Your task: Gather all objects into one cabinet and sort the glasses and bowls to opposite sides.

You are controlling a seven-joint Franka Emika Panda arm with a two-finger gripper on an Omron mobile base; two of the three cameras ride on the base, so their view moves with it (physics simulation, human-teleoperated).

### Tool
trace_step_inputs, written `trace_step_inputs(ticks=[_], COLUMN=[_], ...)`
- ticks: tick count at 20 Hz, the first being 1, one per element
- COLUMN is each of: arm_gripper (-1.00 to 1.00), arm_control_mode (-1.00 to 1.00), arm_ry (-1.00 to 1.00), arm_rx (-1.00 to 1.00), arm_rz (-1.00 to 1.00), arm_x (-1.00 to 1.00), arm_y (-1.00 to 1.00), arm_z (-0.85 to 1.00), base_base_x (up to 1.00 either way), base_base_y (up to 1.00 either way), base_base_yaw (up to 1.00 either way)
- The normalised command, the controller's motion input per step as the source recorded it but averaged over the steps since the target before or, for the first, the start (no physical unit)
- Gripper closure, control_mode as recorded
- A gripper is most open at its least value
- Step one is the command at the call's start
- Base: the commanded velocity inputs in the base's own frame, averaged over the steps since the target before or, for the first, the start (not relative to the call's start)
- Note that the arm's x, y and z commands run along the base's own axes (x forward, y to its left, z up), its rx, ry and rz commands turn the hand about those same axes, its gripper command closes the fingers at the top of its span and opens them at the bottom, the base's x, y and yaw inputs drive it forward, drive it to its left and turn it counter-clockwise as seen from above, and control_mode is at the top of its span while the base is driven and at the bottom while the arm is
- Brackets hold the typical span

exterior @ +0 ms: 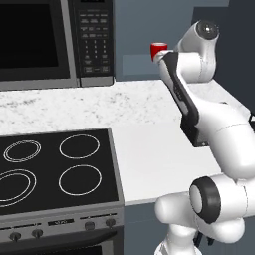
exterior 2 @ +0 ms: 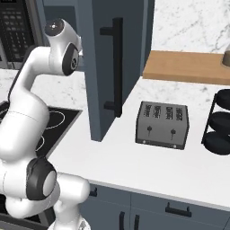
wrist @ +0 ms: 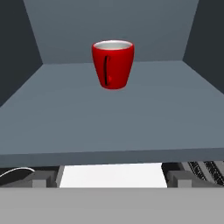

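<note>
Red cup [wrist: 113,64] stands upright mid-shelf toward the back wall of the open cabinet [wrist: 109,118], the hand [wrist: 113,179] open short of it, next reaching in to grasp.

The small tumbler cup [wrist: 113,64] is bright glossy red with a pale off-white inside and a thin dark vertical streak on its wall. It stands on the shelf [wrist: 109,118] of a slate-blue wall cabinet, whose door [exterior 2: 114,63] carries a long black bar handle [exterior 2: 117,65]. The bench [exterior: 149,149] is white, marbled with grey specks. The stove top [exterior: 55,172] is glossy black with thin white burner rings. The toaster [exterior 2: 162,124] is dark grey. A wooden board [exterior 2: 188,67] is warm tan. The microwave [exterior: 55,40] is black and silver-grey.
</note>
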Motion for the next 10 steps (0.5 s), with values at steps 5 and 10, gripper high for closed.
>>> trace_step_inputs(ticks=[5, 10], arm_gripper=[-1.00, -1.00], arm_control_mode=[-1.00, -1.00], arm_ry=[0.00, 0.00], arm_rx=[0.00, 0.00], arm_rz=[0.00, 0.00], arm_x=[0.25, 0.29], arm_y=[-0.05, -0.04], arm_z=[0.00, 0.00], base_base_x=[0.00, 0.00], base_base_y=[0.00, 0.00], base_base_yaw=[0.00, 0.00])
